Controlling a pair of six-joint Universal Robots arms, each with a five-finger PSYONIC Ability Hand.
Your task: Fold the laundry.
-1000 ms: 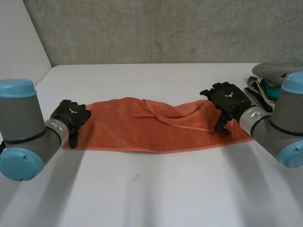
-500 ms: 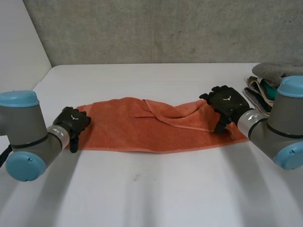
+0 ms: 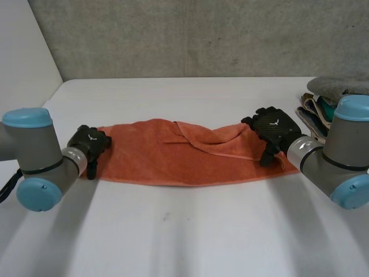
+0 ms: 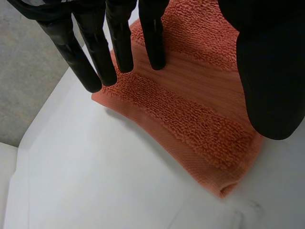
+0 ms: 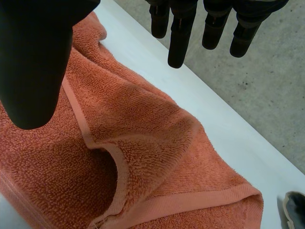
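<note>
Towel (image 3: 173,158), orange terry, lies stretched in a long band across the white table (image 3: 184,231). It is folded lengthwise, and its nearer edge runs fairly straight. Toward the towel's right end a flap is twisted over the top, with the hem showing as a paler stripe.

The left hand (image 3: 89,143) sits at the towel's left end and the right hand (image 3: 275,128) over its right end, so the cloth runs between the two.

In the left wrist view the fingers (image 4: 121,43) are straight and spread well away from the thumb (image 4: 271,71). The towel's end (image 4: 200,109) lies flat beneath the hand, and nothing is pinched.

The right hand is wide too. Its fingers (image 5: 178,33) reach straight out past the towel's far edge and its thumb (image 5: 33,62) hangs over the cloth (image 5: 143,143). There a hem band curls under a folded-over flap. This hand grips nothing either.

A pile of other laundry (image 3: 323,104) sits near the towel's right end, behind the right arm. A grey wall (image 3: 202,34) rises beyond the towel's far side.
</note>
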